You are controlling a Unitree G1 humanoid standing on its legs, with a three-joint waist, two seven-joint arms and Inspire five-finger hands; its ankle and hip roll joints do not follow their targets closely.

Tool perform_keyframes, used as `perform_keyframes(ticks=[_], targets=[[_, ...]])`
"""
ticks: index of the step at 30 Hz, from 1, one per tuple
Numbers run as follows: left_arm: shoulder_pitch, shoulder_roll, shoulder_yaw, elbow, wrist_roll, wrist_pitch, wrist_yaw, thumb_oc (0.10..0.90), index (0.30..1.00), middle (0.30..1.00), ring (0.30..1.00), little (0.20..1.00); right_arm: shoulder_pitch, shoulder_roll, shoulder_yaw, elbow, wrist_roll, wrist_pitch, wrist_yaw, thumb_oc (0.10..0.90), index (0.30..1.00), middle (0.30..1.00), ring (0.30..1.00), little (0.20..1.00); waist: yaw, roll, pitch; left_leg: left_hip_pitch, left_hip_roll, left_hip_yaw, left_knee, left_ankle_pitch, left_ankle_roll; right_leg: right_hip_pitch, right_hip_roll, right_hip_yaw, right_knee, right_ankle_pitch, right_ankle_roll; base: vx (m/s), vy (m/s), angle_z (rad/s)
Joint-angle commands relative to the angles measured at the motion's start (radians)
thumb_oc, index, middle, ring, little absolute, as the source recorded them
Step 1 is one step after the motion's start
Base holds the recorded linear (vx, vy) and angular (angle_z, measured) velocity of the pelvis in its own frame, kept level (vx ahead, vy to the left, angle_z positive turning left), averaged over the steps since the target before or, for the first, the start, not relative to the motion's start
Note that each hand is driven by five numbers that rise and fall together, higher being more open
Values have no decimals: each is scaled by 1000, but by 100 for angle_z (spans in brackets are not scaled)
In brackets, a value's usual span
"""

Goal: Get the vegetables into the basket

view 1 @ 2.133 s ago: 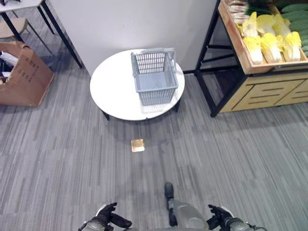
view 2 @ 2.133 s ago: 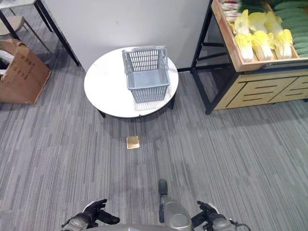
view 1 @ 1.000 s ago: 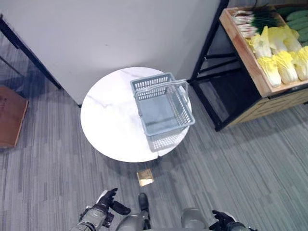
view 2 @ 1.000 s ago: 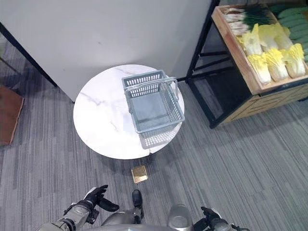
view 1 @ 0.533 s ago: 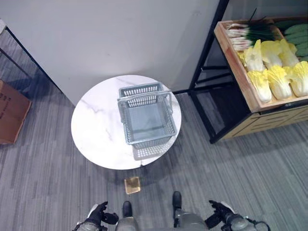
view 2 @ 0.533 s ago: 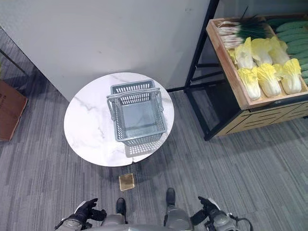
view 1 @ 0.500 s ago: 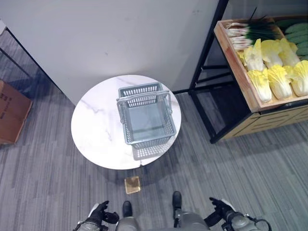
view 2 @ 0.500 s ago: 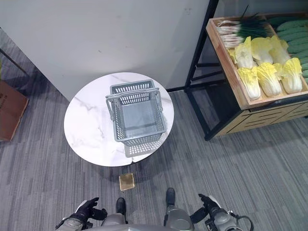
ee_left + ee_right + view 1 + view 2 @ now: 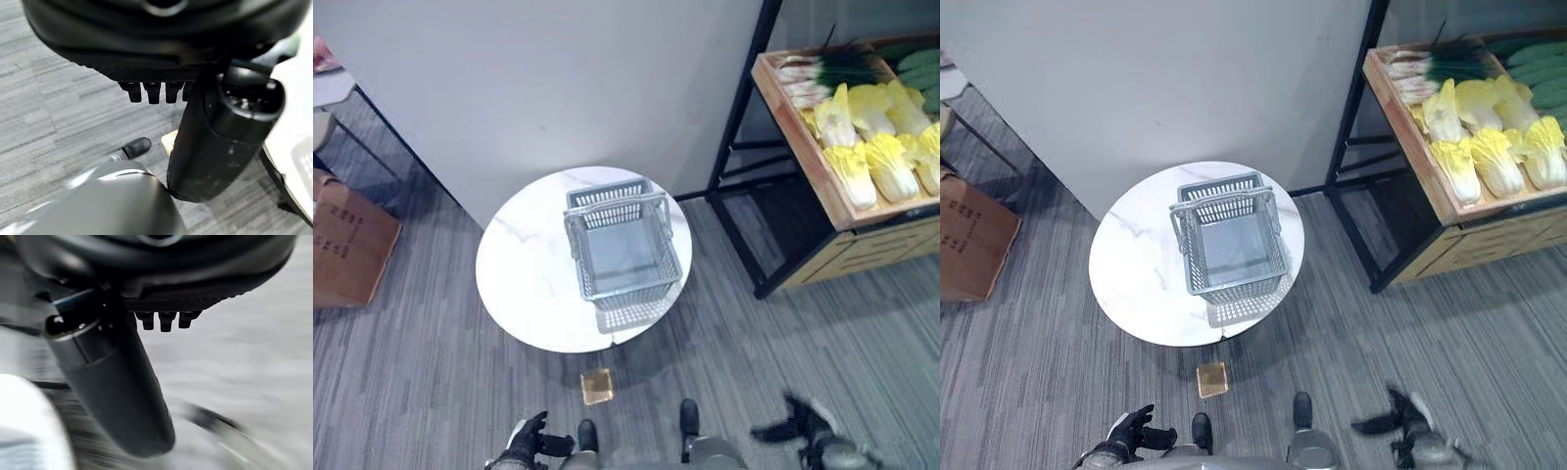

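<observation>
An empty grey plastic basket [image 9: 625,245] stands on a round white marble-look table [image 9: 524,279], its handles up. At the right, a wooden shelf tray [image 9: 808,147] holds yellow napa cabbages [image 9: 873,147], green onions [image 9: 822,69] and cucumbers [image 9: 922,67]. My left hand [image 9: 530,444] hangs low near the bottom edge, open and holding nothing; its thumb [image 9: 220,132] and fingers [image 9: 151,91] show over the carpet. My right hand [image 9: 805,425] is low at the bottom right, blurred, open and holding nothing, with its fingers [image 9: 166,320] spread. Both hands are far from the vegetables and the basket.
The shelf's black metal frame [image 9: 739,147] stands between the table and the vegetables. A cardboard box [image 9: 347,240] sits at the left by a grey wall panel [image 9: 558,78]. A small brass floor plate [image 9: 597,385] lies in the carpet before the table.
The whole view has shifted slightly, so the camera moved. My right hand has turned and is now blurred. The basket stays where it was on the table.
</observation>
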Motion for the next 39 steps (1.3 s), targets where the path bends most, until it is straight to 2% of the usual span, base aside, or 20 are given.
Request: perform_keyframes(ticks=[1, 4, 5, 8, 12, 13, 16, 19, 20, 21, 22, 26, 28, 34, 39], targets=[[-7, 51, 9, 53, -6, -1, 11, 900, 1000, 1000, 1000, 1000, -132, -120, -36, -279, -187, -122, -62, 900, 1000, 1000, 1000, 1000, 16, -73, 10, -14, -2, -39, 6, -9, -38, 47, -60, 31, 6, -35, 83, 8, 63, 4], [-14, 52, 14, 53, 5, -1, 6, 900, 1000, 1000, 1000, 1000, -182, -196, -28, -415, -298, -137, -84, 900, 1000, 1000, 1000, 1000, 28, -77, 8, -15, -5, -41, 6, -14, -38, 49, -68, 27, 6, -34, 86, 22, 40, 3], [-16, 53, 13, 54, 11, -1, 5, 900, 1000, 1000, 1000, 1000, -221, -233, -9, -453, -340, -141, -84, 900, 1000, 1000, 1000, 1000, 35, -78, 6, -14, -7, -43, 6, -17, -37, 52, -70, 24, 4, -35, 88, 38, 24, 6], [-19, 59, -1, 53, 15, 0, 3, 900, 1000, 1000, 1000, 1000, -375, -273, 71, -496, -377, -146, -97, 900, 1000, 1000, 1000, 1000, 63, -80, 7, -18, -11, -51, 6, -17, -36, 55, -74, 18, 3, -37, 88, 20, 18, 7], [-30, 61, -14, 55, 11, 4, 12, 900, 1000, 1000, 1000, 1000, -529, -258, 166, -487, -372, -140, -109, 900, 1000, 1000, 1000, 1000, 80, -81, 17, -29, -14, -58, 6, -12, -37, 51, -74, 14, 3, -37, 87, -14, 2, 9], [-36, 65, -30, 53, 5, 5, 20, 900, 1000, 1000, 1000, 1000, -638, -255, 232, -467, -383, -132, -120, 900, 1000, 1000, 1000, 1000, 98, -83, 25, -41, -13, -64, 6, -8, -38, 44, -74, 11, 3, -36, 87, -16, -8, 10], [-45, 65, -52, 51, -13, 4, 31, 900, 1000, 1000, 1000, 1000, -777, -216, 309, -433, -377, -118, -133, 900, 1000, 1000, 1000, 1000, 113, -84, 40, -58, -14, -73, 6, 0, -39, 33, -73, 8, 3, -33, 85, -27, -3, 13], [-57, 67, -81, 47, -18, -1, 43, 900, 1000, 1000, 1000, 1000, -936, -206, 396, -340, -373, -104, -144, 900, 1000, 1000, 1000, 1000, 128, -87, 53, -75, -14, -80, 6, 6, -40, 21, -71, 5, 3, -31, 83, -12, -3, 15], [-62, 69, -83, 44, -49, -5, 45, 900, 1000, 1000, 1000, 1000, -1016, -184, 448, -249, -357, -96, -150, 900, 1000, 1000, 1000, 1000, 138, -89, 59, -88, -12, -86, 6, 9, -40, 11, -70, 4, 3, -29, 82, -11, -10, 9], [-62, 69, -83, 44, -49, -5, 45, 900, 1000, 1000, 1000, 1000, -1017, -183, 449, -249, -356, -96, -151, 900, 1000, 1000, 1000, 1000, 138, -89, 59, -88, -12, -86, 6, 10, -40, 11, -70, 4, 3, -29, 82, -19, -22, 5], [-70, 73, -103, 38, -63, -11, 47, 900, 1000, 1000, 1000, 1000, -1090, -171, 497, -174, -354, -85, -149, 900, 1000, 1000, 1000, 1000, 150, -94, 67, -101, -13, -93, 6, 15, -41, 0, -68, 3, 3, -27, 81, -6, -15, 4], [-88, 72, -142, 42, -62, -15, 53, 900, 1000, 1000, 1000, 1000, -1201, -132, 578, -22, -348, -72, -135, 900, 1000, 1000, 1000, 1000, 162, -99, 76, -120, -14, -100, 6, 20, -41, -14, -67, 1, 3, -26, 79, 1, -2, 3], [-96, 77, -152, 41, -69, -18, 56, 900, 1000, 1000, 1000, 1000, -1256, -124, 636, 36, -388, -62, -129, 900, 1000, 1000, 1000, 1000, 168, -100, 80, -127, -15, -104, 6, 22, -42, -20, -67, 1, 3, -25, 80, 10, 2, 4], [-119, 82, -179, 42, -90, -26, 73, 900, 1000, 1000, 1000, 1000, -1353, -60, 686, 221, -390, -48, -146, 900, 1000, 1000, 1000, 1000, 185, -97, 100, -157, -21, -116, 6, 30, -42, -44, -70, -4, 3, -23, 81, 0, 7, 3], [-129, 81, -190, 43, -98, -27, 83, 900, 1000, 1000, 1000, 1000, -1388, -41, 701, 287, -383, -42, -155, 900, 1000, 1000, 1000, 1000, 196, -93, 109, -177, -26, -122, 6, 35, -42, -57, -75, -7, 3, -20, 83, 0, 8, 4]])
